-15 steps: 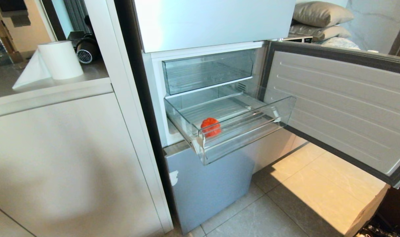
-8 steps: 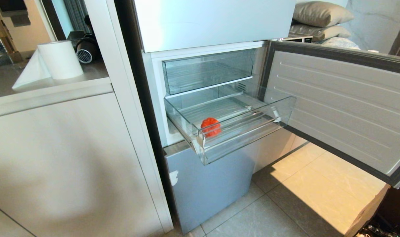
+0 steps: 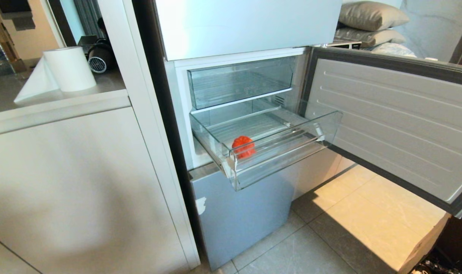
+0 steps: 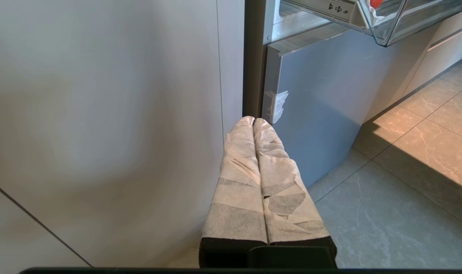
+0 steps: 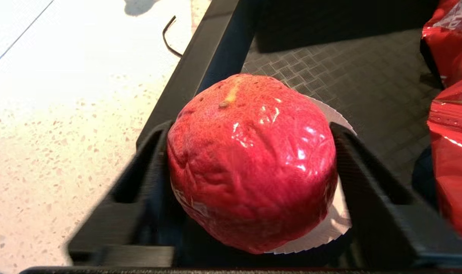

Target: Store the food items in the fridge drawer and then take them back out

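The fridge drawer [image 3: 288,152] is seen pulled out from the fridge body in the head view, its clear front wall flared outward. One orange-red ball [image 3: 243,147] lies on the ribbed floor, near the drawer's front left corner, just behind the front wall. A shallower clear tray [image 3: 240,82] sits pushed in above the drawer. The fridge door [image 3: 390,125] stands open to the right. A pale blue front panel [image 3: 238,217] is closed below the drawer. A paper roll [image 3: 69,68] stands on the bench [image 3: 6,95] at the left. Neither arm is seen in the head view.

Left gripper [image 4: 253,121]: low beside the cabinet side, pointed toward the edge of the blue panel. Its paper-wrapped fingers [image 4: 238,182] are pressed together along their length, with nothing between them. A corner of the drawer is caught at the upper edge of this view.

Right gripper [image 5: 250,160]: away from the fridge, over a black tray [image 5: 348,68] with a patterned floor, beside a pale speckled surface [image 5: 63,114]. A red round wrapped item [image 5: 250,163] on a white paper base sits between the two black fingers [image 5: 367,179]. Both fingers lie against its sides; whether it is firmly clamped cannot be told. Red shiny packets [image 5: 451,95] lie in the tray beside it.
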